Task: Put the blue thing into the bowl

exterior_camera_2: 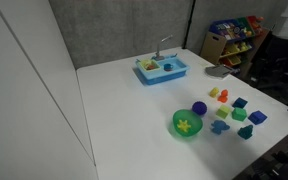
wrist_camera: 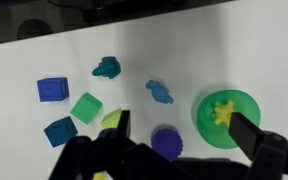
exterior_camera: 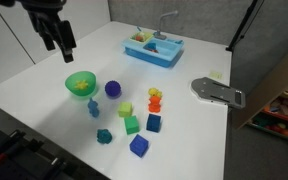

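The pale blue thing (exterior_camera: 93,106) lies on the white table between the green bowl (exterior_camera: 80,84) and the teal block (exterior_camera: 104,136). In the wrist view the blue thing (wrist_camera: 160,92) lies left of the bowl (wrist_camera: 209,127), which holds a yellow star piece (wrist_camera: 222,110). Both also show in an exterior view: the blue thing (exterior_camera_2: 219,126) and the bowl (exterior_camera_2: 187,124). My gripper (exterior_camera: 59,35) hangs high above the toys, open and empty. In the wrist view its fingers (wrist_camera: 182,130) straddle the purple ball and the bowl from above.
A purple ball (exterior_camera: 113,88) sits next to the bowl. Green (exterior_camera: 132,125), dark-blue (exterior_camera: 139,146) and yellow-green (exterior_camera: 126,109) blocks and an orange (exterior_camera: 155,97) toy lie nearby. A blue toy sink (exterior_camera: 154,48) stands at the back. A grey flat object (exterior_camera: 216,92) lies near the table edge.
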`<action>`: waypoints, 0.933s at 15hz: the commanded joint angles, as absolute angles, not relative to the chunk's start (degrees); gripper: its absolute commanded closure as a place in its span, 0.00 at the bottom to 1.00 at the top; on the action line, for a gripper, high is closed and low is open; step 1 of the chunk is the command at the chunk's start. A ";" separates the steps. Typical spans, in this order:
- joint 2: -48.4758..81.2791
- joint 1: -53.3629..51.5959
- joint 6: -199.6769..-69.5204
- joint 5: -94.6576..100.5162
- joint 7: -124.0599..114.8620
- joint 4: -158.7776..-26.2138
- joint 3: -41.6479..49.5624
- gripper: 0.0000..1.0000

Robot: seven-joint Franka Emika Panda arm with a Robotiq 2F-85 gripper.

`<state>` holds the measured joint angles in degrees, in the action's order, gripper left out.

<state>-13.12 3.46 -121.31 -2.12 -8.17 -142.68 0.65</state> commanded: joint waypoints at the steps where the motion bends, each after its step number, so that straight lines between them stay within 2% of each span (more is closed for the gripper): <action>1: -8.39 5.05 -124.32 -0.56 -7.35 -141.33 2.80 0.00; 9: -7.49 4.74 -124.90 -0.42 -7.59 -142.04 3.42 0.00; 14: -4.15 4.87 -127.24 -1.62 0.88 -143.31 4.64 0.00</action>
